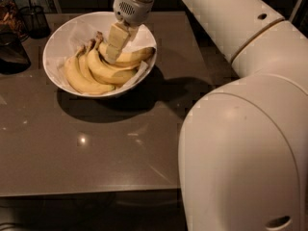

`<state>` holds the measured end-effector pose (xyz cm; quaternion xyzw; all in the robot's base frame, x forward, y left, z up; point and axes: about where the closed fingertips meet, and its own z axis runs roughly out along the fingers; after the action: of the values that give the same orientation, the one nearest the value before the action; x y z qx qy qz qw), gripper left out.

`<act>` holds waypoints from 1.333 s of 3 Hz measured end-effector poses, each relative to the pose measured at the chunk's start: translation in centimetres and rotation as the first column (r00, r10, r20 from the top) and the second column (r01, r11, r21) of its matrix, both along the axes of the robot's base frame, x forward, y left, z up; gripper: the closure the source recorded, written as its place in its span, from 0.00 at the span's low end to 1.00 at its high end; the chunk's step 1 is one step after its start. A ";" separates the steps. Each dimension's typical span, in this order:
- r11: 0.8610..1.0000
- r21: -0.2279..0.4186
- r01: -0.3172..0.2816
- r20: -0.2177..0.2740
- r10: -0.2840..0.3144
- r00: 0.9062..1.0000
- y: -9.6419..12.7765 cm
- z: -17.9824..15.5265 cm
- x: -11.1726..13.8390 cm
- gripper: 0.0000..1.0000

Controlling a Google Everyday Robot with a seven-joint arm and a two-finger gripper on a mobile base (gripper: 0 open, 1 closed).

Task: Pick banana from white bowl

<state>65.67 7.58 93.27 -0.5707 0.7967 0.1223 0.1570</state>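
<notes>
The white bowl (62, 35) stands at the table's back left, lined with crumpled white paper. The loose banana (137, 57) lies along the bowl's right side, its tip near the rim. Three bananas (89, 73) joined at their stems lie to its left. My gripper (112, 56) reaches down from above into the bowl's middle. Its tip is at the left end of the loose banana, next to the stems of the cluster, and it hides part of the banana.
A dark glass jar (10, 52) and a black mesh cup (34, 19) stand at the far left, beside the bowl. My white arm (250, 143) fills the right side. The brown table (96, 148) reaches its front edge near the bottom.
</notes>
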 end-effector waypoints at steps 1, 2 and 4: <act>1.000 -0.018 0.009 0.008 -0.009 1.000 -0.3 -0.1 0.3 0.35; 0.999 -0.039 0.012 0.007 -0.012 1.000 -0.3 -0.6 0.7 0.38; 0.998 -0.058 -0.008 -0.021 0.007 1.000 0.4 -2.2 1.4 0.41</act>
<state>67.11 7.98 91.05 -0.5767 0.7993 0.1057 0.1316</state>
